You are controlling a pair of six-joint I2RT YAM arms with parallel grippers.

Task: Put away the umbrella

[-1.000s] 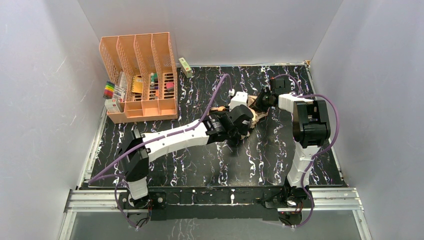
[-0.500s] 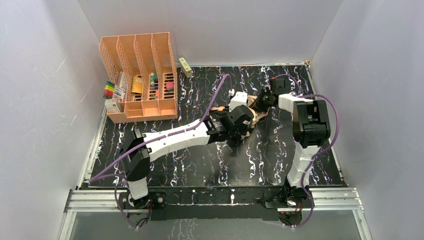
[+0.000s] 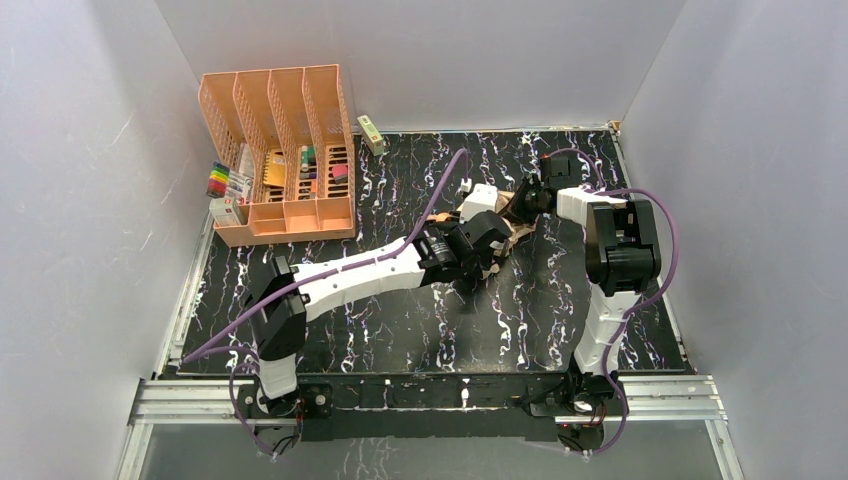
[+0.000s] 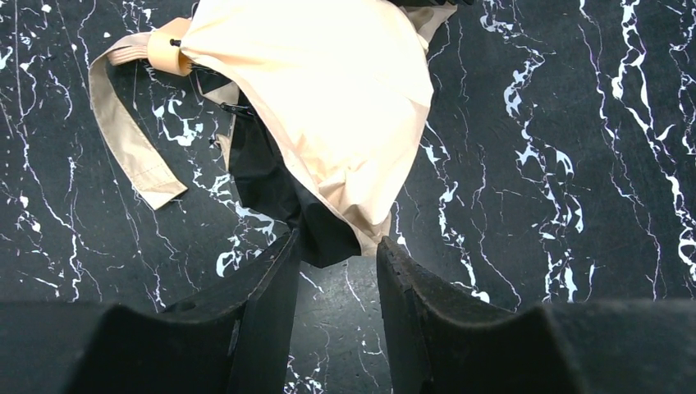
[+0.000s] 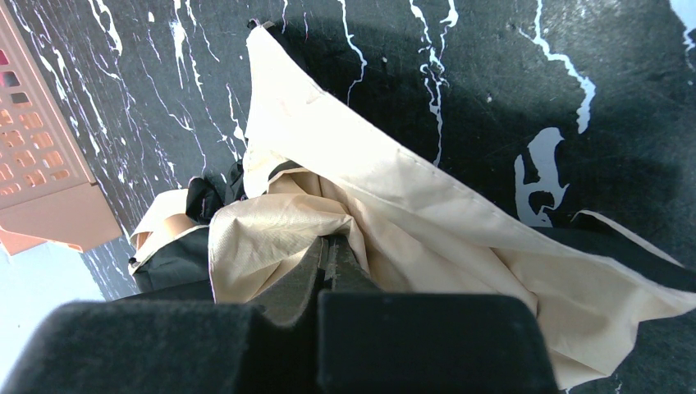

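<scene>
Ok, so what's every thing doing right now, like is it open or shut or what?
umbrella: collapsed, crumpled, lying on the table, not yet wrapped up.
strap: undone, loose on the table.
left gripper: open, fingertips at the umbrella's dark edge.
right gripper: shut on the umbrella's fabric.
desk organizer: upright, with small things in its front compartments.

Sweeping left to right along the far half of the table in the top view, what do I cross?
Marker pack → peach desk organizer → small green box → umbrella → right arm.
</scene>
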